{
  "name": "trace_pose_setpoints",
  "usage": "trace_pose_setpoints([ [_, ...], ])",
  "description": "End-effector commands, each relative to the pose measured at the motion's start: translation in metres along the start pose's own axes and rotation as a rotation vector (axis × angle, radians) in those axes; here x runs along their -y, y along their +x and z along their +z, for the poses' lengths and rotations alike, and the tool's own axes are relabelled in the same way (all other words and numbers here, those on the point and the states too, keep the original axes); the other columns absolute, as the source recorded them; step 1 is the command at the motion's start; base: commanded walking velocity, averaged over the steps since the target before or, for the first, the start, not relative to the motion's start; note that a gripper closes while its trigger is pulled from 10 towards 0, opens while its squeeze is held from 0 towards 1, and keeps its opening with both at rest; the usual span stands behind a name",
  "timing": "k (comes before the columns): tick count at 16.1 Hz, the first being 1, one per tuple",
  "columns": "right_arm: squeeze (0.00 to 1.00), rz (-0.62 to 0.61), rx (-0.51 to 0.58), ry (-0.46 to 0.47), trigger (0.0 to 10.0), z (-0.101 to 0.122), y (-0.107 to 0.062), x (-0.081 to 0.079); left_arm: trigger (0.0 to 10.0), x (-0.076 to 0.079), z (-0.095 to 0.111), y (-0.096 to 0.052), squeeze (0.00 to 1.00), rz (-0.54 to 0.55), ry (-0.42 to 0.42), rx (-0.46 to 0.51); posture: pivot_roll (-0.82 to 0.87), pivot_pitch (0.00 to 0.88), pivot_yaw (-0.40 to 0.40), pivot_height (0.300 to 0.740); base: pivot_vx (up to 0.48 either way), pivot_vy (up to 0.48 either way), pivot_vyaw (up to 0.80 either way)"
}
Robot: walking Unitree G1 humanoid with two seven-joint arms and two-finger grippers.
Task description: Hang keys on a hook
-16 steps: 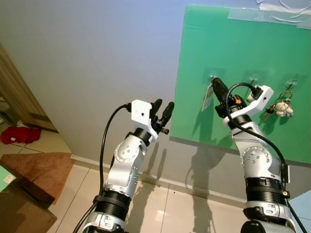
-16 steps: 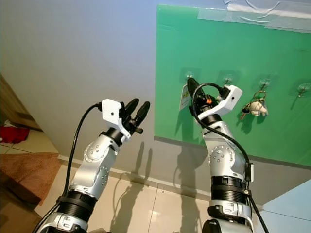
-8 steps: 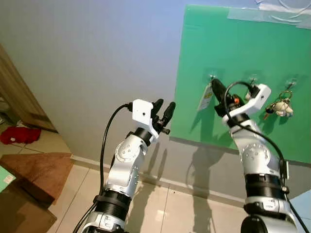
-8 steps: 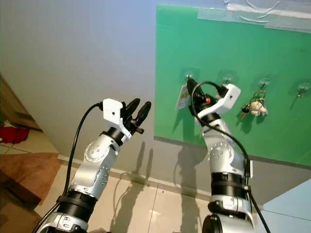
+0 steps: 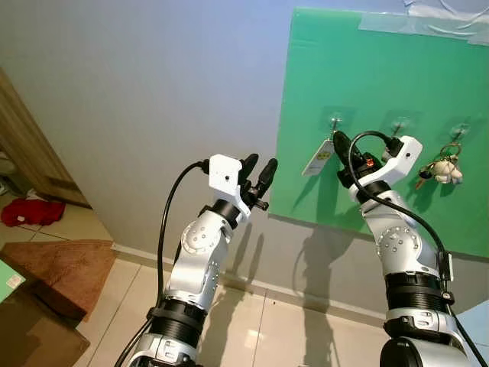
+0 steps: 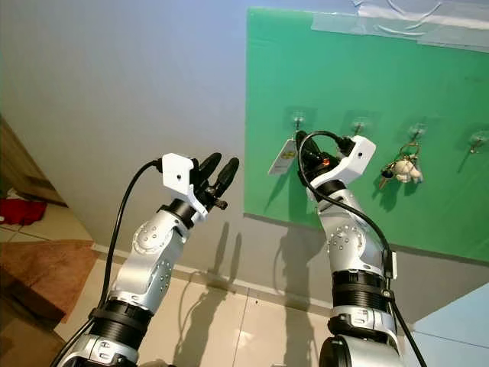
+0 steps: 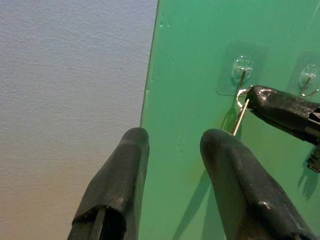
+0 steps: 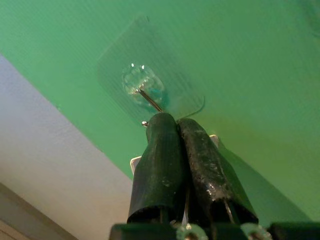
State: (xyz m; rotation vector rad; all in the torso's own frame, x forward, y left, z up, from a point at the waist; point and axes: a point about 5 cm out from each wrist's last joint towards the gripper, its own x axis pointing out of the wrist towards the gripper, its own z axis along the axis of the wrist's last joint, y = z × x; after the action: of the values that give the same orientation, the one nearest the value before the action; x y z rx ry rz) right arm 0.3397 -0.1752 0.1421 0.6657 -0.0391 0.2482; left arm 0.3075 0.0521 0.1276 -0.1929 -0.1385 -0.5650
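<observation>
Swung outward since earlier, the key tag (image 5: 318,157) hangs from the pinched right end effector (image 5: 337,138), its ring partly hidden.

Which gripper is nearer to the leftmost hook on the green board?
Right. The right gripper is shut on the key ring with white tag, right under the leftmost hook on the green board. The left gripper hovers open off the board's left edge.

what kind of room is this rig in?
Probably a home room or hallway: tiled floor, a brown rug, red cloth on the floor, and a green board with stick-on hooks taped to a plain wall.
</observation>
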Motion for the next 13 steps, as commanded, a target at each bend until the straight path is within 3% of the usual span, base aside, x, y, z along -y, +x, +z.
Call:
trace_pose_setpoints([
  [1, 0.0, -0.007, 0.0, -0.02, 10.0, 0.003, 0.002, 0.0, 10.0, 0.004, 0.005, 0.002, 0.0, -0.015, 0.009, 0.012, -0.15, 0.003, -0.009, 0.74, 0.0, 0.0, 0.0],
  [2, 0.94, 0.011, 0.008, -0.019, 10.0, 0.002, 0.001, -0.001, 10.0, 0.004, 0.004, 0.002, 0.0, -0.017, 0.009, 0.012, -0.15, 0.0, -0.009, 0.74, 0.0, 0.0, 0.0],
  [3, 1.0, 0.036, 0.015, -0.007, 10.0, 0.002, 0.001, -0.003, 10.0, 0.004, 0.004, 0.002, 0.0, -0.018, 0.009, 0.012, -0.15, 0.0, -0.009, 0.74, 0.0, 0.0, 0.0],
  [6, 1.0, 0.054, 0.044, 0.008, 10.0, 0.006, -0.003, -0.004, 10.0, 0.005, 0.003, 0.003, 0.0, -0.021, 0.013, 0.008, -0.16, 0.0, -0.012, 0.74, 0.0, 0.0, 0.0],
  [12, 1.0, 0.102, 0.066, 0.009, 10.0, 0.007, -0.033, 0.005, 10.0, -0.004, -0.018, -0.003, 0.0, 0.058, 0.022, -0.094, -0.17, 0.0, -0.011, 0.74, 0.0, 0.0, 0.0],
  [13, 0.89, 0.112, 0.032, -0.03, 10.0, 0.003, -0.041, 0.008, 10.0, -0.008, -0.028, -0.007, 0.0, 0.096, 0.027, -0.143, -0.17, 0.0, -0.011, 0.74, 0.0, 0.0, 0.0],
])
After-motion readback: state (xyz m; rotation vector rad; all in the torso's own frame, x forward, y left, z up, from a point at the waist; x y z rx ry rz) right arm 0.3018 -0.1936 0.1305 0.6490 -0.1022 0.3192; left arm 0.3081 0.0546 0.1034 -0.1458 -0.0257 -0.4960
